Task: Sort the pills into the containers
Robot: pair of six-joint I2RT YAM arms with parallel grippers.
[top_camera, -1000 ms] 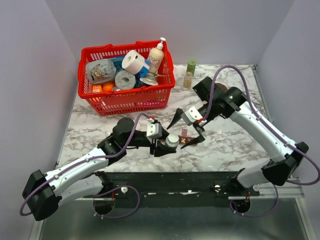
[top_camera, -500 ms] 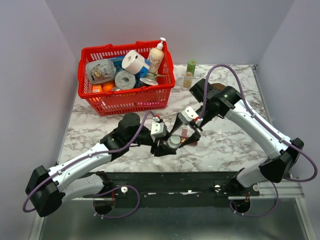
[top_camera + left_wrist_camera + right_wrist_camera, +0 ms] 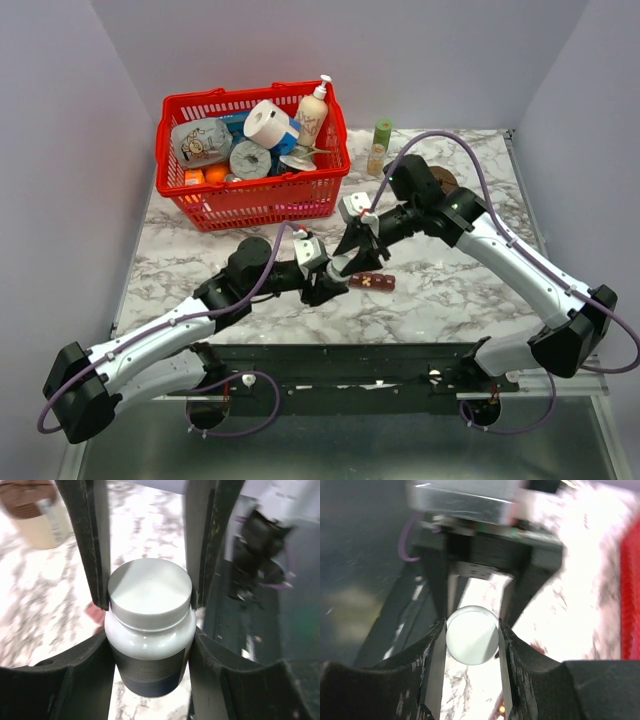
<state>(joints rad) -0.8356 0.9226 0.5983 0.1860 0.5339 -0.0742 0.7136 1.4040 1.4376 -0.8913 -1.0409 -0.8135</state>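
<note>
Left end effector (image 3: 150, 652), held up in the air over the near middle of the bench (image 3: 450, 285), is closed on the body of a pill bottle (image 3: 150, 630), fingers pressed to both sides. The bottle's white cap (image 3: 150, 592) is on and points away from the left wrist. Right end effector (image 3: 471, 636) comes from the opposite side, and its fingers clamp that cap on both sides. The two end effectors face each other tip to tip.

The containers (image 3: 373, 282), a dark red-brown compartment strip, lie flat on the bench just right of the held bottle, apart from both end effectors. Contents are too small to tell.

Farther back left is a red basket (image 3: 258, 200) full of groceries. A cream tub with brown top (image 3: 37, 517) and a green-capped bottle (image 3: 380, 146) stand at the far side.
</note>
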